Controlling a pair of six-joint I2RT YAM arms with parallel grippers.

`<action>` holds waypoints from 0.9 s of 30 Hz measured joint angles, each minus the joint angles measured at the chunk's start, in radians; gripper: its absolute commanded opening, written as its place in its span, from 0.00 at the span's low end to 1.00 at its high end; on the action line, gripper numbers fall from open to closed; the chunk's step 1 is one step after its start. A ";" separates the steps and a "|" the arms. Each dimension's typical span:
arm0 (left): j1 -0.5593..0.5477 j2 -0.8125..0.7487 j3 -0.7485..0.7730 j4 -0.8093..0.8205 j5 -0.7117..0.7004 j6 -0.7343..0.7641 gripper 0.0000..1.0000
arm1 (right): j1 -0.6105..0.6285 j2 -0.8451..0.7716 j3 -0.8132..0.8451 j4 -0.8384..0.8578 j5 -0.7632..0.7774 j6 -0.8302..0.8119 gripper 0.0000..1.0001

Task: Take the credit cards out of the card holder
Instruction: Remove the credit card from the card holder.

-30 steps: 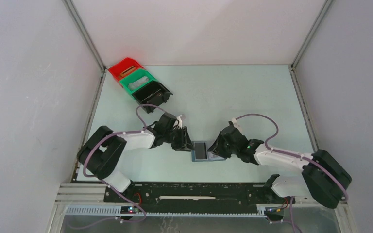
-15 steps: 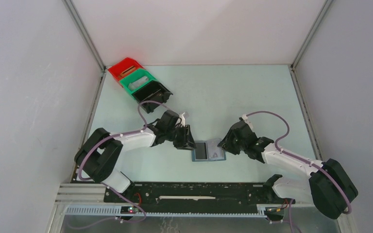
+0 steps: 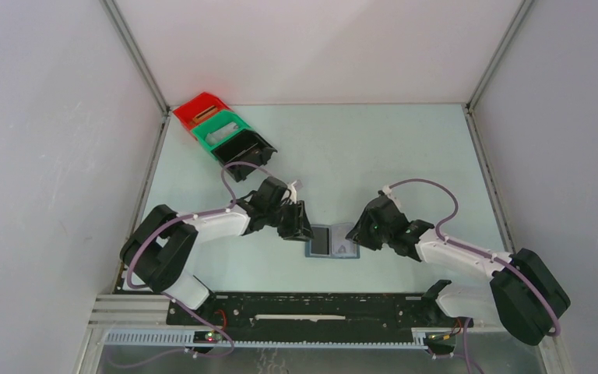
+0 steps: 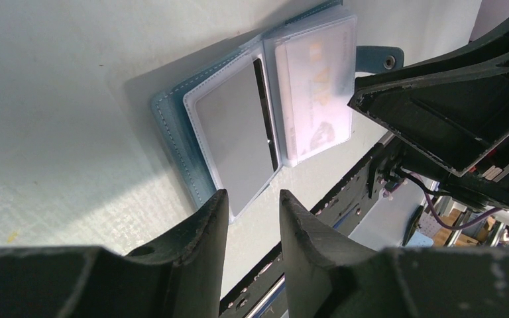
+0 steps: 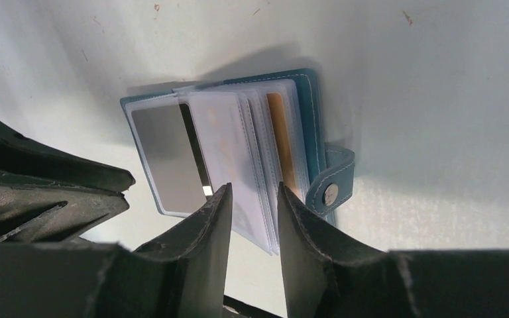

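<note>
The card holder (image 3: 332, 241) lies open on the desk (image 3: 374, 156) between both arms, with the silvery card (image 4: 235, 139) in its left leaf. The left pincer (image 4: 252, 199), narrow and empty, is the nearer to that card. The right pincer (image 5: 252, 192), also narrow and empty, hovers over the other leaves.

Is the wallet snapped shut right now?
No, the wallet lies open, its clear sleeves fanned out and the snap strap loose.

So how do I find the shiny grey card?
On the pale table, between the left arm and right arm, a blue card holder lies open. The silvery grey card sits in its left clear sleeve, seen from the top camera. It is plain and mirror-like; the neighbouring card is pale with print.
</note>
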 measured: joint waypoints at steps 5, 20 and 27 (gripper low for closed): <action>0.000 0.000 0.000 0.000 0.000 0.006 0.40 | 0.018 -0.002 0.000 0.006 0.000 0.000 0.40; 0.000 0.000 0.000 -0.007 0.000 0.006 0.40 | 0.059 0.001 0.000 0.045 -0.006 0.000 0.40; 0.000 -0.002 0.000 -0.023 -0.008 0.015 0.40 | 0.060 0.026 0.000 0.085 -0.044 0.000 0.40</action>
